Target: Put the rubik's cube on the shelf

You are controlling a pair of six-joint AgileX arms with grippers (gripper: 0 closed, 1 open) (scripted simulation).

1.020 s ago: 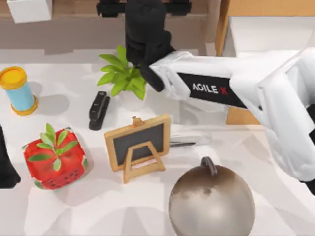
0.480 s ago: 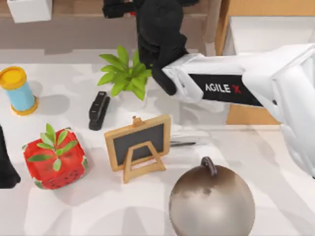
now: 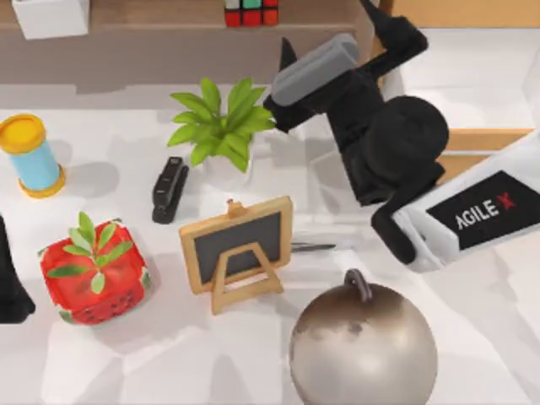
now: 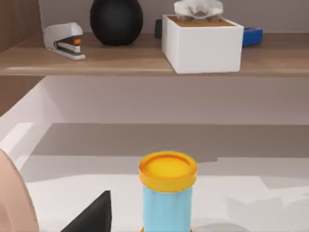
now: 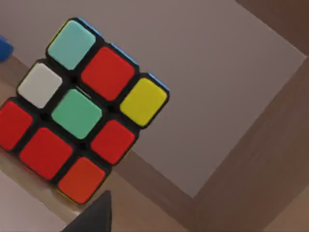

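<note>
White desk, shelf at back w/ rubik's cube on it. Right hand fingers apart, empty; pull back clear w/o nudging cube.

The rubik's cube sits on the shelf at the back, with a box to its left. The plant stands in front. The stapler lies between the plant and the strawberry cube. The little chalkboard stands behind the big ball.
</note>
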